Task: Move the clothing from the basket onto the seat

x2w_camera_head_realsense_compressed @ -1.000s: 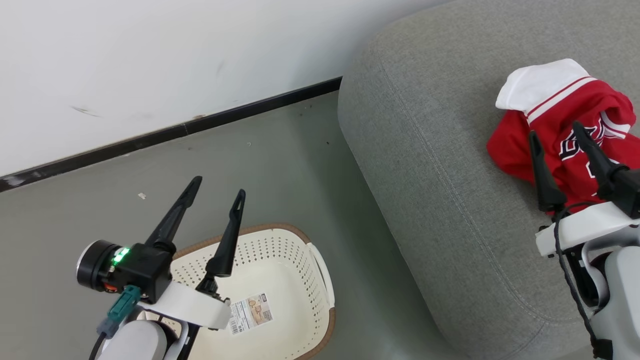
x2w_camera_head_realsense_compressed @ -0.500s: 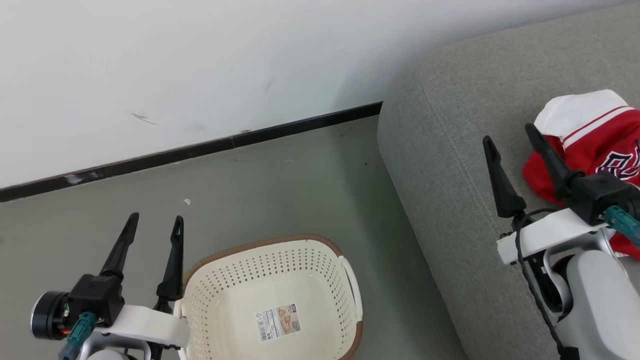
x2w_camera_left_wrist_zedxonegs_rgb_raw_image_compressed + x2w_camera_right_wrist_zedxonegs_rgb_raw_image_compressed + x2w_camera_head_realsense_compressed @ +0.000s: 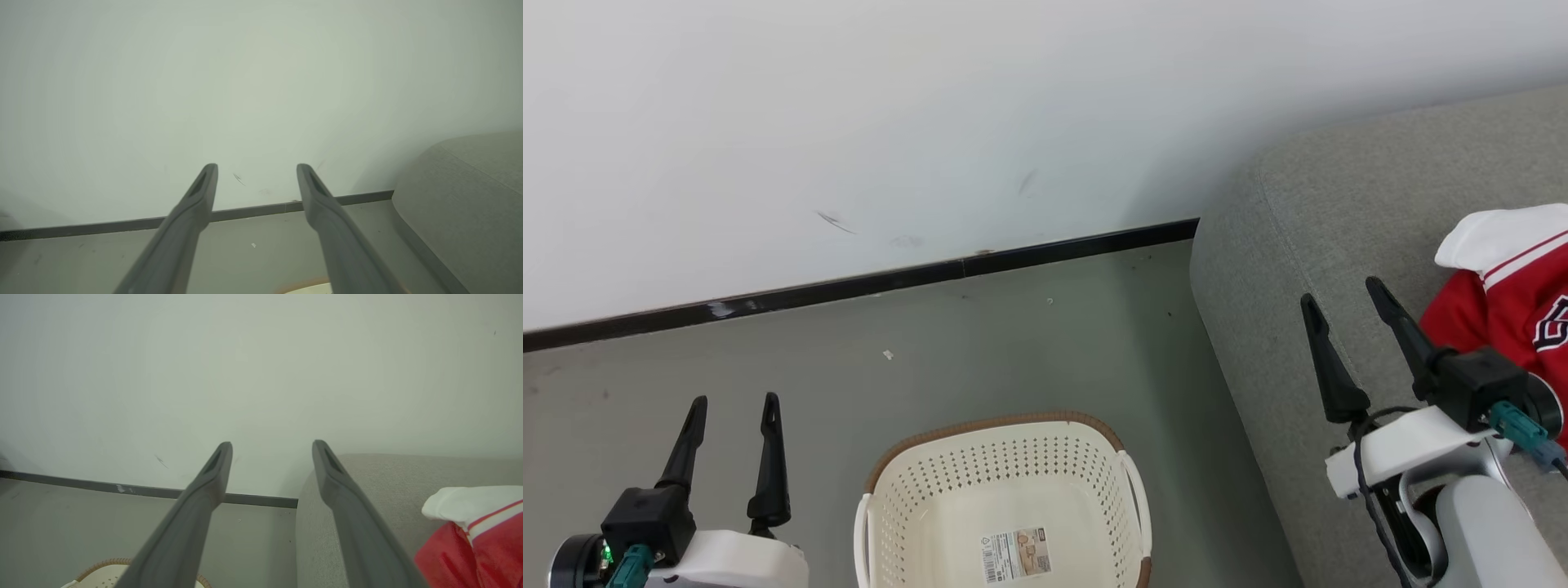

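The basket (image 3: pixel 1005 457) is showing smooth, faintly shiny cream plastic, its rim looking like brown weave, and a printed paper label (image 3: pixel 1015 554) is sticking inside. The seat (image 3: pixel 1290 245) is wearing coarse, matt grey cloth with stitched seams. The clothing (image 3: pixel 1494 302) is looking soft and matt. The floor (image 3: pixel 1013 351) is looking smooth and dull, the wall (image 3: pixel 931 122) matt and scuffed.

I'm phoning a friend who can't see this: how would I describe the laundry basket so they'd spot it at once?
Start at the big grey seat on the right; on the floor just left of it stands the basket. Its perforated cream-white walls, brown rim and the paper label on its bottom set it apart from the plain seat and floor.
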You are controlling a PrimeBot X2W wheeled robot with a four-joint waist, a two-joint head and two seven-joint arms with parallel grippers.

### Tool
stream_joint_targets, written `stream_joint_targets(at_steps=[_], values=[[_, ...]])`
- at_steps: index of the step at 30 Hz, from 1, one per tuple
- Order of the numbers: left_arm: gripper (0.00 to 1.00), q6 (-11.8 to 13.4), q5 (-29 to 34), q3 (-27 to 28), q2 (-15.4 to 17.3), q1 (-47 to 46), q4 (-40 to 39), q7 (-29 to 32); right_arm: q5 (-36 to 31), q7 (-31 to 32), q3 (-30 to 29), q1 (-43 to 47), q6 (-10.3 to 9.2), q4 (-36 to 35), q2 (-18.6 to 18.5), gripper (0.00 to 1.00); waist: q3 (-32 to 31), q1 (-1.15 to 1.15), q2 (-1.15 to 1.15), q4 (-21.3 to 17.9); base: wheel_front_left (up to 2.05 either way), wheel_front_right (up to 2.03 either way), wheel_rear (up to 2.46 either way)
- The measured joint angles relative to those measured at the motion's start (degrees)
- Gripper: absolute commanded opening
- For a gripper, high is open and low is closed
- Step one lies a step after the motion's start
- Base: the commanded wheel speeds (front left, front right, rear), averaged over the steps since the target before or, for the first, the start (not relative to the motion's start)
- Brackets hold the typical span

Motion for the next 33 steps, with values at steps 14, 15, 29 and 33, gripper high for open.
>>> stream_joint_targets(at_steps=[14,15,29,33], values=[[1.0,0.0,0.5,1.3,-1.7,3.3,1.3,0.0,-0.4,0.0,-1.9,10.8,0.0,-1.4,1.8,1.0,-5.2,0.0,0.0,3.2,0.0,0.0,0.0],[1.0,0.0,0.5,1.5,-1.8,3.4,1.3,0.0,-0.4,0.0,-1.9,11.4,0.0,-1.5,1.8,1.0,-5.5,0.0,0.0,3.3,0.0,0.0,0.0],[1.0,-0.5,1.6,2.6,-3.1,5.6,1.2,0.0,2.0,0.0,0.0,16.2,0.0,-3.4,1.9,1.0,-8.8,0.0,0.0,4.1,0.0,0.0,0.0],[1.0,-0.5,1.8,2.8,-3.1,6.8,1.2,0.0,3.5,0.0,0.5,17.1,0.0,-3.8,1.9,1.0,-9.2,0.0,0.0,4.3,0.0,0.0,0.0]])
